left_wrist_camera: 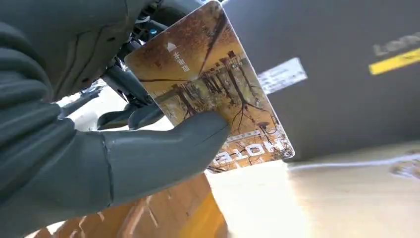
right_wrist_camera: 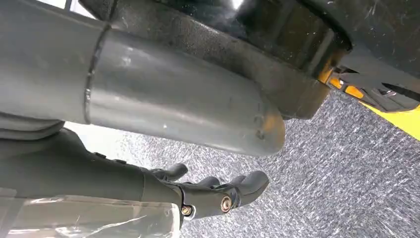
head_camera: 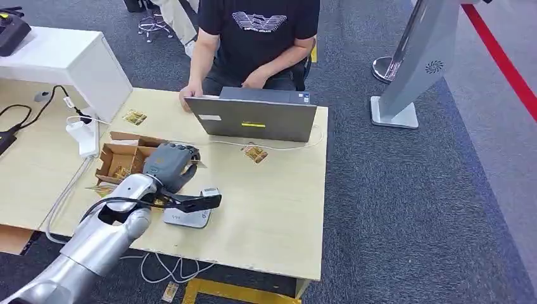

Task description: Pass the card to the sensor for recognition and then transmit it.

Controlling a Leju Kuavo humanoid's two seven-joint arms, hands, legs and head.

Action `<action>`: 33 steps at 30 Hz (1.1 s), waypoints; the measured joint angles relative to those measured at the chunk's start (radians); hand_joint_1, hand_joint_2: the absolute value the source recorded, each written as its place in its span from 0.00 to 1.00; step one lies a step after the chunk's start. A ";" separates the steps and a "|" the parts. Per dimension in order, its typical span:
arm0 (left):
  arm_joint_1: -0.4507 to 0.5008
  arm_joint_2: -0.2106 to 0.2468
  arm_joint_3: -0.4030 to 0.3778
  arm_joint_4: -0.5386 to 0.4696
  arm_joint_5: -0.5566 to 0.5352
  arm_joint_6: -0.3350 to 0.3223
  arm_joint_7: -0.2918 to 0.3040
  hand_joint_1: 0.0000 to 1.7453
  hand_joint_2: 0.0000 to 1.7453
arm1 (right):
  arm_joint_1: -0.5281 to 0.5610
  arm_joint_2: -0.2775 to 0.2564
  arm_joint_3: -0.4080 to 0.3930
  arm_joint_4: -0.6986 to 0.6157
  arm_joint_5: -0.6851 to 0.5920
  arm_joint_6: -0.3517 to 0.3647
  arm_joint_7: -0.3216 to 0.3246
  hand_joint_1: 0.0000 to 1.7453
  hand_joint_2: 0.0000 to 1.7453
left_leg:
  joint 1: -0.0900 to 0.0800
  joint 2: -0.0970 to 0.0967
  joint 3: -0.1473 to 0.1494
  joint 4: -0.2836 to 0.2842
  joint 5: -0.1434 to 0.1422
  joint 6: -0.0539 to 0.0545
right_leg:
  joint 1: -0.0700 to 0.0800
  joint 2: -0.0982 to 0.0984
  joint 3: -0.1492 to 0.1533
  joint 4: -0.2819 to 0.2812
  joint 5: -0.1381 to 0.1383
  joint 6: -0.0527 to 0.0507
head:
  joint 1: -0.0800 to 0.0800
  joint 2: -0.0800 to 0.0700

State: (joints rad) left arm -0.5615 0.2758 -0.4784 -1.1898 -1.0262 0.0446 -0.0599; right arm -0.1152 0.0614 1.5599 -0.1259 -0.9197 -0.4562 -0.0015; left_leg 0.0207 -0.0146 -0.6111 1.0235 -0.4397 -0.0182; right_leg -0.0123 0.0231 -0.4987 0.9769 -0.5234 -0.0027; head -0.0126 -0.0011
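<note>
The left hand [left_wrist_camera: 74, 148] grips a card [left_wrist_camera: 213, 94] between its thick thumb and darker fingers — the card printed with autumn trees and a building. In the head view this hand [head_camera: 168, 164] hangs over the wooden table [head_camera: 278, 215], just beside an open cardboard box [head_camera: 120, 161] and above a small grey sensor [head_camera: 190, 215]. Beyond it stands a laptop [head_camera: 253, 117], a person seated behind. The right hand [right_wrist_camera: 213, 191] hangs over grey carpet — fingers loosely apart, holding nothing.

Golden autumn-tree card [left_wrist_camera: 213, 89], grey hand [left_wrist_camera: 99, 148]
</note>
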 joint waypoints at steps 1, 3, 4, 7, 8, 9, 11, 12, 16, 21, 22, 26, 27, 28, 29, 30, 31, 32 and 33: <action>0.008 0.000 -0.003 -0.007 0.000 -0.001 0.000 1.00 1.00 | 0.000 0.000 0.000 0.000 0.001 0.000 0.002 0.00 0.00 | 0.000 0.000 0.000 0.000 0.000 0.000 | 0.000 0.000 0.000 0.000 0.000 0.000 | 0.000 0.000; 0.017 0.002 -0.013 -0.020 0.000 -0.002 0.000 1.00 1.00 | 0.000 0.000 0.000 0.000 0.002 0.000 0.002 0.00 0.00 | 0.000 0.000 0.000 0.000 0.000 0.000 | 0.000 0.000 0.000 0.000 0.000 0.000 | 0.000 0.000; 0.020 0.002 -0.016 -0.025 0.001 -0.002 0.000 1.00 1.00 | 0.000 0.000 0.000 0.000 0.002 0.000 0.002 0.00 0.00 | 0.000 0.000 0.000 0.000 0.000 0.000 | 0.000 0.000 0.000 0.000 0.000 0.000 | 0.000 0.000; 0.029 0.005 -0.018 -0.036 0.002 -0.002 -0.003 1.00 1.00 | 0.000 0.000 0.000 0.000 0.002 0.000 0.002 0.00 0.00 | 0.000 0.000 0.000 0.000 0.000 0.000 | 0.000 0.000 0.000 0.000 0.000 0.000 | 0.000 0.000; 0.032 0.006 -0.020 -0.039 0.002 -0.002 -0.003 1.00 1.00 | 0.000 0.000 0.000 0.000 0.002 0.000 0.002 0.00 0.00 | 0.000 0.000 0.000 0.000 0.000 0.000 | 0.000 0.000 0.000 0.000 0.000 0.000 | 0.000 0.000; 0.036 0.006 -0.022 -0.043 0.003 -0.002 -0.004 1.00 1.00 | 0.000 0.000 0.000 0.000 0.001 0.000 0.002 0.00 0.00 | 0.000 0.000 0.000 0.000 0.000 0.000 | 0.000 0.000 0.000 0.000 0.000 0.000 | 0.000 0.000; 0.046 0.009 -0.024 -0.050 0.004 -0.002 -0.009 1.00 1.00 | 0.000 0.000 0.000 0.000 -0.003 0.000 0.002 0.00 0.00 | 0.000 0.000 0.000 0.000 0.000 0.000 | 0.000 0.000 0.000 0.000 0.000 0.000 | 0.000 0.000; 0.055 0.011 -0.027 -0.057 0.002 -0.001 -0.011 1.00 1.00 | 0.000 0.000 0.000 0.000 -0.006 0.000 0.002 0.00 0.00 | 0.000 0.000 0.000 0.000 0.000 0.000 | 0.000 0.000 0.000 0.000 0.000 0.000 | 0.000 0.000; 0.100 0.024 -0.043 -0.080 -0.010 0.003 -0.011 1.00 1.00 | 0.000 0.001 0.000 0.000 -0.020 0.000 0.009 0.00 0.00 | 0.000 0.000 0.000 0.000 0.000 0.000 | 0.000 0.000 0.000 0.000 0.000 0.000 | 0.000 0.000; 0.147 0.028 -0.048 -0.085 -0.016 0.013 0.008 1.00 1.00 | 0.000 0.002 0.000 0.000 -0.025 0.000 0.011 0.00 0.00 | 0.000 0.000 0.000 0.000 0.000 0.000 | 0.000 0.000 0.000 0.000 0.000 0.000 | 0.000 0.000; 0.153 0.028 -0.048 -0.084 -0.016 0.014 0.011 1.00 1.00 | 0.000 0.002 0.000 0.000 -0.027 0.000 0.011 0.00 0.00 | 0.000 0.000 0.000 0.000 0.000 0.000 | 0.000 0.000 0.000 0.000 0.000 0.000 | 0.000 0.000; 0.172 0.027 -0.048 -0.084 -0.010 0.018 0.017 1.00 1.00 | 0.000 0.002 0.000 0.000 -0.030 0.000 0.011 0.00 0.00 | 0.000 0.000 0.000 0.000 0.000 0.000 | 0.000 0.000 0.000 0.000 0.000 0.000 | 0.000 0.000; 0.175 0.027 -0.048 -0.084 -0.009 0.018 0.018 1.00 1.00 | 0.000 0.002 0.000 0.000 -0.030 0.000 0.011 0.00 0.00 | 0.000 0.000 0.000 0.000 0.000 0.000 | 0.000 0.000 0.000 0.000 0.000 0.000 | 0.000 0.000; 0.177 0.027 -0.048 -0.084 -0.007 0.018 0.019 1.00 1.00 | 0.000 0.002 0.000 0.000 -0.030 0.000 0.011 0.00 0.00 | 0.000 0.000 0.000 0.000 0.000 0.000 | 0.000 0.000 0.000 0.000 0.000 0.000 | 0.000 0.000; 0.178 0.027 -0.048 -0.084 -0.007 0.018 0.020 1.00 1.00 | 0.000 0.002 0.000 0.000 -0.030 0.000 0.011 0.00 0.00 | 0.000 0.000 0.000 0.000 0.000 0.000 | 0.000 0.000 0.000 0.000 0.000 0.000 | 0.000 0.000; 0.179 0.027 -0.048 -0.084 -0.007 0.018 0.020 1.00 1.00 | 0.000 0.002 0.000 0.000 -0.030 0.000 0.011 0.00 0.00 | 0.000 0.000 0.000 0.000 0.000 0.000 | 0.000 0.000 0.000 0.000 0.000 0.000 | 0.000 0.000; 0.179 0.027 -0.048 -0.084 -0.007 0.018 0.020 1.00 1.00 | 0.000 0.002 0.000 0.000 -0.030 0.000 0.011 0.00 0.00 | 0.000 0.000 0.000 0.000 0.000 0.000 | 0.000 0.000 0.000 0.000 0.000 0.000 | 0.000 0.000; 0.180 0.027 -0.048 -0.084 -0.007 0.018 0.021 1.00 1.00 | 0.000 0.003 0.000 0.000 -0.030 0.000 0.011 0.00 0.00 | 0.000 0.000 0.000 0.000 0.000 0.000 | 0.000 0.000 0.000 0.000 0.000 0.000 | 0.000 0.000; 0.181 0.027 -0.048 -0.084 -0.007 0.018 0.021 1.00 1.00 | 0.000 0.003 0.000 0.000 -0.030 0.000 0.011 0.00 0.00 | 0.000 0.000 0.000 0.000 0.000 0.000 | 0.000 0.000 0.000 0.000 0.000 0.000 | 0.000 0.000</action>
State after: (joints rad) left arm -0.3806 0.3033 -0.5268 -1.2737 -1.0330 0.0629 -0.0393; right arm -0.1153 0.0641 1.5599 -0.1259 -0.9499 -0.4563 0.0095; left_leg 0.0207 -0.0148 -0.6110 1.0234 -0.4397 -0.0181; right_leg -0.0123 0.0226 -0.4984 0.9769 -0.5235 -0.0025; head -0.0130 -0.0011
